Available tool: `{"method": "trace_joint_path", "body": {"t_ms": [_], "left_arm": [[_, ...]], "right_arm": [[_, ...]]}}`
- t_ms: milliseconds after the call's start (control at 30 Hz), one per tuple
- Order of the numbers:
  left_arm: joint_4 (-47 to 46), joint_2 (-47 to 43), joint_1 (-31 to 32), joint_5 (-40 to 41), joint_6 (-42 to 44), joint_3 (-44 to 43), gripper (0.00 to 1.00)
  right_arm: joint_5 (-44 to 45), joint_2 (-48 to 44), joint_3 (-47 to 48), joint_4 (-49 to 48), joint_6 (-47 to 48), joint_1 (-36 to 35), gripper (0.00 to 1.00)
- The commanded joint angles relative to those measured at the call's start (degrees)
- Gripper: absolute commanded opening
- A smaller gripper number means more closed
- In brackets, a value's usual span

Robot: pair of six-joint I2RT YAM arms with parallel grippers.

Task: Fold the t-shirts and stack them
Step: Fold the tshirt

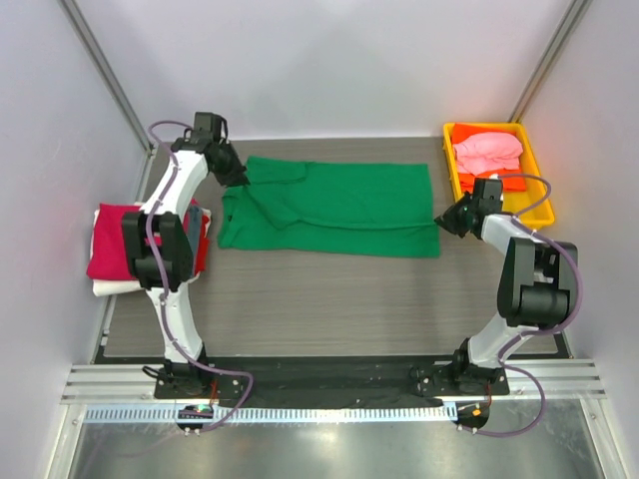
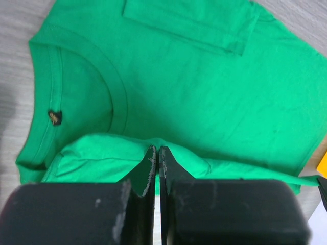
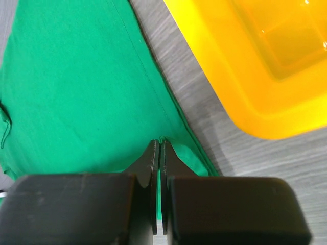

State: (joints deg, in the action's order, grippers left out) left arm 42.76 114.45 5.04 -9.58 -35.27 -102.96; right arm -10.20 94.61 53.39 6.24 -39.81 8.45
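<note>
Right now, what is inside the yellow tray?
A crumpled pink t-shirt lies on an orange one in the yellow tray. Anything beneath them, and most of the tray floor, is covered.

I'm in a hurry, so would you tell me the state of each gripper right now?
Left gripper: closed on the green shirt, near its collar.
Right gripper: closed on the green shirt, at its far edge.

Yellow tray [image 1: 450, 165] crowds right gripper [image 1: 440, 222]; folded stack [image 1: 115, 249] flanks left arm [image 1: 165, 254]; near table strip [image 1: 329, 294] open.
</note>
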Motion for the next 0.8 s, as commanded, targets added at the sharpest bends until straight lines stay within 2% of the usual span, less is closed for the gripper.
{"method": "trace_joint_path", "body": {"t_ms": [0,67,100,133,167,200,300,433,500,533,567,633,667,767], "left_arm": [[1.71,3.21,0.06,0.18,0.99,-6.19,0.0],[3.2,4.63,0.23,0.18,1.16,-9.52,0.01],[3.81,5.51,0.15,0.01,1.25,-10.59,0.21],[6.26,7.08,0.23,-0.52,1.51,-11.99,0.43],[7.85,7.36,0.24,-0.18,1.52,-13.66,0.84],[8.04,7.01,0.32,0.0,1.86,-13.33,0.98],[4.27,1.14,1.11,1.4,2.31,-7.45,1.0],[-0.56,-8.79,2.87,3.51,1.61,1.86,0.99],[-3.9,-15.82,3.75,3.87,0.2,10.64,0.96],[-8.61,-18.02,4.01,3.7,-2.15,14.15,0.96],[-11.27,-23.08,4.28,3.17,-3.65,21.5,0.96],[-20.12,-27.94,4.37,1.07,-8.3,29.18,0.96],[-22.52,-29.97,4.45,0.88,-9.63,35.66,0.96],[-26.76,-35.96,4.89,2.55,-11.49,43.35,0.96]], "right_arm": [[0.79,0.58,3.3,-1.84,-1.05,-0.27,0.01],[0.88,0.93,3.92,-1.76,-0.97,-0.62,0.03],[0.88,1.19,4.09,-1.84,-0.97,-0.63,0.29],[0.97,1.11,3.92,-1.85,-0.88,-0.71,0.44],[1.58,0.67,3.57,-1.85,-0.79,-0.71,0.52],[1.93,-0.47,3.13,-1.85,-0.88,-0.71,0.58],[2.37,-5.54,-0.64,-3.07,-0.97,-0.8,0.59],[4.48,-16.17,-13.17,-5.89,-2.98,-1.33,0.57],[5.7,-20.32,-17.5,-9.31,-5.44,-1.33,0.54],[6.41,-21.99,-19.53,-9.84,-6.76,-1.33,0.51],[7.03,-25.4,-23.38,-10.63,-10.16,-1.33,0.49],[7.82,-28.24,-28.91,-13.43,-12.64,-1.42,0.48],[8.87,-30.43,-30.43,-15.62,-13.96,-1.59,0.48],[13.0,-31.59,-33.61,-17.58,-17.14,-2.21,0.48]]}}
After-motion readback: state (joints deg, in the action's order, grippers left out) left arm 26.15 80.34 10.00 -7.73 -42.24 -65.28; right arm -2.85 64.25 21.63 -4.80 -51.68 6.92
